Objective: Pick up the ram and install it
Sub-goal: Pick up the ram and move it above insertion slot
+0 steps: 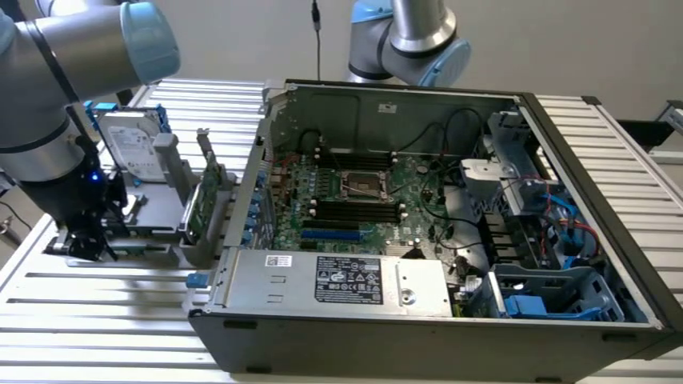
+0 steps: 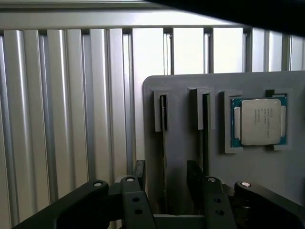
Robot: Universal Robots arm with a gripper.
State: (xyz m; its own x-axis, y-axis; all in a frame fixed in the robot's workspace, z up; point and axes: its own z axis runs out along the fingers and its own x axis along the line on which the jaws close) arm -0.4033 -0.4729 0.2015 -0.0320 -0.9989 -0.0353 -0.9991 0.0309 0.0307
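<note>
The gripper [image 2: 167, 191] stands wide astride the ram [image 2: 163, 119] in its holder [image 2: 181, 86]. A clean grasp probably wants the ram centred, clear of the neighbouring stick [image 2: 205, 114].

An open computer case [image 1: 405, 112] is seen lying on a slatted metal table [image 1: 96, 308], its motherboard [image 1: 353, 200] exposed, with a labelled power supply [image 1: 331, 280] set along the near wall and a blue drive bay [image 1: 533, 306] at the exterior view's right. At the exterior view's left a grey rack [image 1: 149, 210] is placed just beside the case — a silver hard drive [image 1: 133, 152] and a green card [image 1: 198, 204] are held upright in it. The arm [image 1: 53, 96] is positioned over the rack's end farthest from the case, its dark gripper [image 1: 91, 248] low and close to the table.
</note>
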